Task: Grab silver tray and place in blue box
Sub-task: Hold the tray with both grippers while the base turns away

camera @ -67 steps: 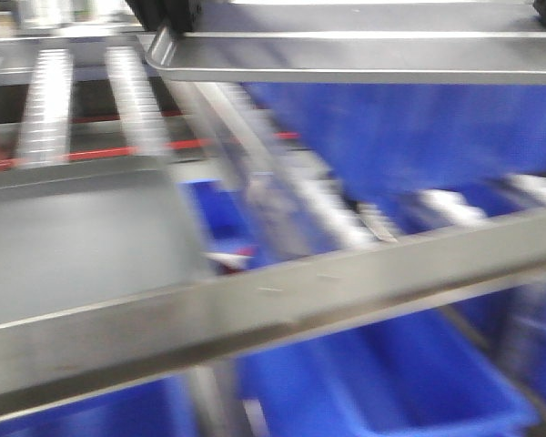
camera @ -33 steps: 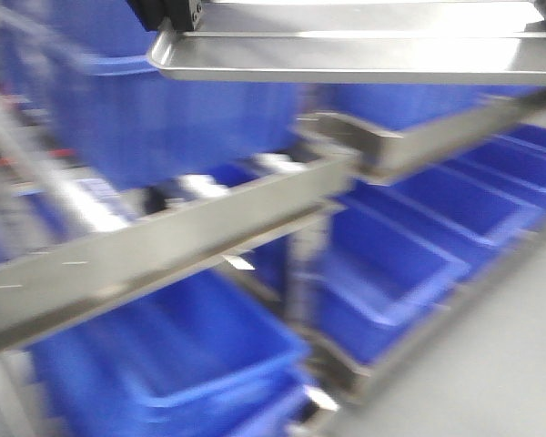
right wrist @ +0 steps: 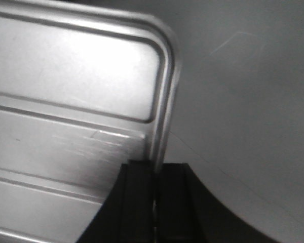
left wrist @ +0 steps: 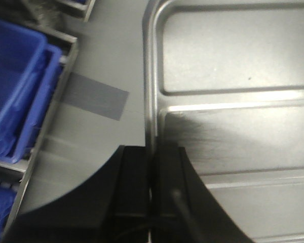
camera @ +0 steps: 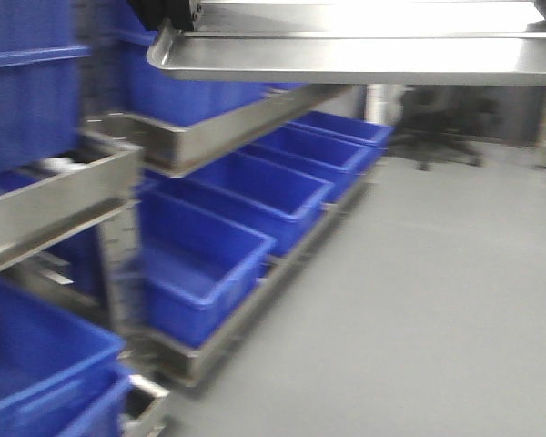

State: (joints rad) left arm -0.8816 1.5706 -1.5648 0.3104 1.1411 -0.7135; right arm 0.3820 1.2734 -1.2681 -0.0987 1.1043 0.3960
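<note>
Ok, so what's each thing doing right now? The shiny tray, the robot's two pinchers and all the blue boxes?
silver tray: up in the air, about level, held by two opposite rims, nothing on the parts that show.
left gripper: shut on the tray's rim.
right gripper: shut on the opposite rim.
blue boxes: open-topped, in rows on the lower and upper shelves of the rack; the near ones look empty.

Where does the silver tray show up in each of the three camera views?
Front view: the silver tray spans the top edge.
Left wrist: it fills the right side, with the left gripper pinching its rim at the bottom.
Right wrist: it fills the left side, with the right gripper pinching its rim at the bottom.
Shared landmark: the grey floor beneath it.
</note>
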